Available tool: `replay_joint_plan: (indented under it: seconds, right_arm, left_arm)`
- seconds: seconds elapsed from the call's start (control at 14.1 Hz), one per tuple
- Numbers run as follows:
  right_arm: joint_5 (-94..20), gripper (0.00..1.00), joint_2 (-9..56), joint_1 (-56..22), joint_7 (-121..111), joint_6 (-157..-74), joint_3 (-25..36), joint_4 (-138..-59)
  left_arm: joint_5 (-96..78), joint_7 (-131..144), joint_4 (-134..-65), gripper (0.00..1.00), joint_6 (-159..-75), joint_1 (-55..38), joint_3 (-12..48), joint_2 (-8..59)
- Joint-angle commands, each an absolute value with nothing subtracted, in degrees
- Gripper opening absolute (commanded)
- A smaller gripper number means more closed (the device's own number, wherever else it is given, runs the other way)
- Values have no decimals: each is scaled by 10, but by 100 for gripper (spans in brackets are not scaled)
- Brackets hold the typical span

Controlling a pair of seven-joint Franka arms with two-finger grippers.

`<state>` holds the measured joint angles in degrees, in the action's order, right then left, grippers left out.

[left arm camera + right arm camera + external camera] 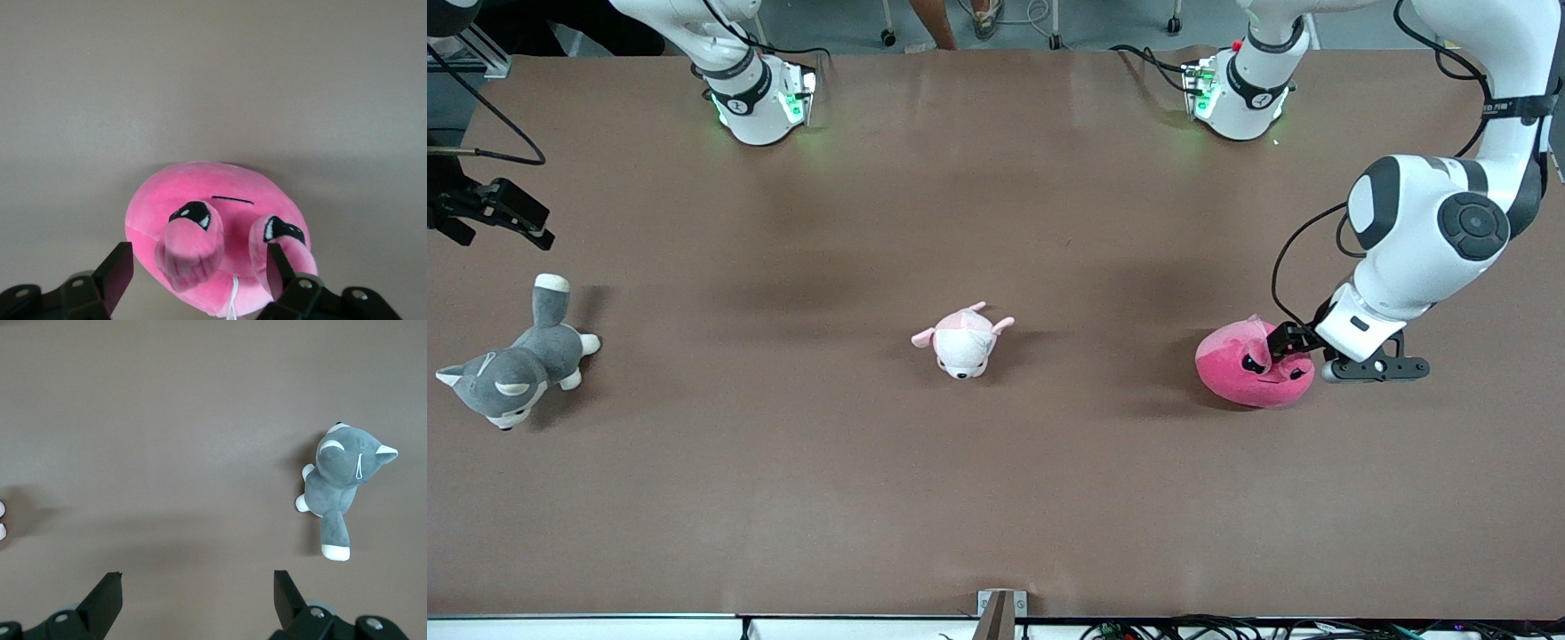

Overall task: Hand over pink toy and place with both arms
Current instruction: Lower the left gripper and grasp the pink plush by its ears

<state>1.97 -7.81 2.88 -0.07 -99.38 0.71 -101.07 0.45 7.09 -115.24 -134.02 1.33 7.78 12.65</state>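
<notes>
Pink toy (1249, 372) is lying on the table (996, 498) toward the left arm's end, the left gripper (200, 267) still above it with fingers spread; closing comes next, before any handover. Right gripper (197, 590) is waiting, spread, near the grey dog (341, 490).

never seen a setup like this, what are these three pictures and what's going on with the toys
These are two white robot arms at a brown table, each ending in a two-finger gripper. The wide picture comes from a high camera facing the robots; the other two come from cameras on the arms' wrists.

Three plush toys lie on the table: a grey dog toward the right arm's end, a small pale pink animal in the middle, and a round hot-pink toy toward the left arm's end.

The left gripper is coming down above the pink toy, fingers open, not yet closed. The right gripper waits open above bare table near the dog, holding nothing.
</notes>
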Motion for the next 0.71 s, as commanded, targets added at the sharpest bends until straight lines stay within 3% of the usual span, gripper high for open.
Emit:
replay_joint_plan:
  seconds: [0.0, 0.21, 0.5, 0.64]
  right_arm:
    - [15, 100, -98, 38, -5, -1005, 2, -1030]
    - [15, 100, -96, 38, -6, -991, 1, -1013]
    - [15, 100, -96, 37, -6, -977, 1, -1005]
    - [15, 100, -96, 38, -6, -977, 1, -1003]
  left_arm:
    - [3, 76, -1152, 81, -1347, 18, 78, 129]
    - [4, 76, -1152, 64, -1355, 25, 79, 140]
    - [4, 74, -1150, 11, -1355, 25, 79, 139]
    - [4, 70, -1146, 5, -1354, 24, 80, 134]
